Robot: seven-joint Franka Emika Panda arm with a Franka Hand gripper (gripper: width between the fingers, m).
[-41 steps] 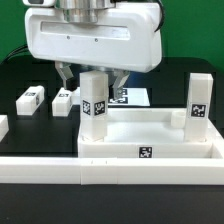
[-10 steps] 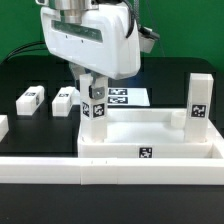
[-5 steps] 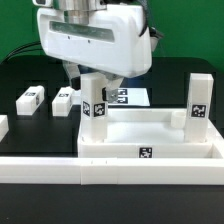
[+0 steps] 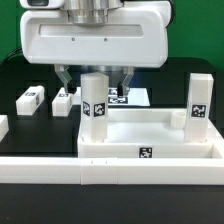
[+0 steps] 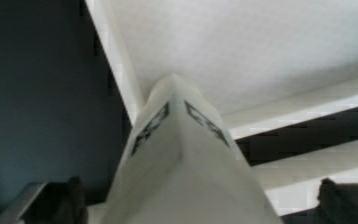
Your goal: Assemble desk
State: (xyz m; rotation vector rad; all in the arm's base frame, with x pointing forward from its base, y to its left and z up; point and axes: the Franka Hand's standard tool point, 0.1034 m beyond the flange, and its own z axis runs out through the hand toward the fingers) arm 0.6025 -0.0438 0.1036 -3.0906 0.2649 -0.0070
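Holding gripper point(image 4: 94, 86) spread wide, either side of upright leg point(image 4: 95, 108) without contact, at frame centre-left on tabletop point(image 4: 150, 131) corner. Judging leg light, rigid, smooth, likely slippery; recommending pinching opposite flat faces near top.

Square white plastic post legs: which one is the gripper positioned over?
The upright leg at the white tabletop's corner on the exterior view's left, between the open gripper's fingers. The other upright leg and two lying legs sit apart.
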